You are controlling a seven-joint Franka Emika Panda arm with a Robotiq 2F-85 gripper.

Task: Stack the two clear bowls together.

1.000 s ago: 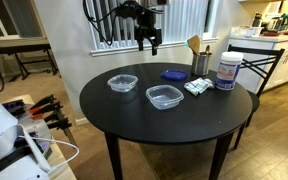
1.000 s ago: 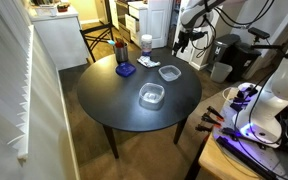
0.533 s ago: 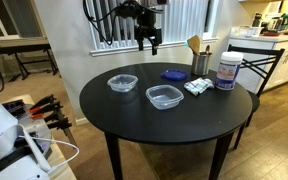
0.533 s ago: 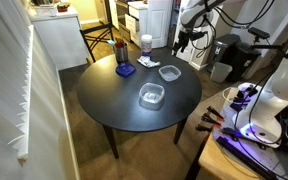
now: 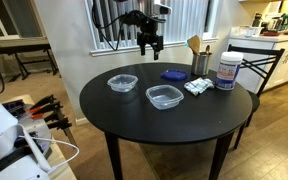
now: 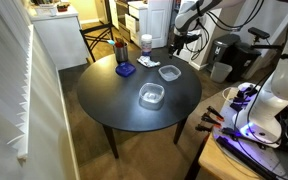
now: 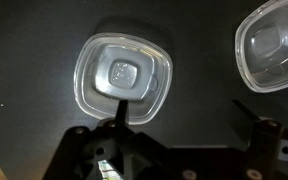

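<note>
Dark tabletop (image 5: 134, 120) holds both clear bowls apart and unstacked, one bowl (image 5: 122, 82) near its twin (image 5: 165, 96), each well in from the rim. Your gripper (image 5: 150, 40) has eased slightly inward, high over the table, with its fingers spread wide and empty. In the wrist view a bowl sits off toward your left finger, so you are not lined up for a descent, with nothing grasped yet. You have open room around both bowls; the white jar (image 5: 227, 70) and blue disc (image 5: 172, 74) crowd only one side.
</note>
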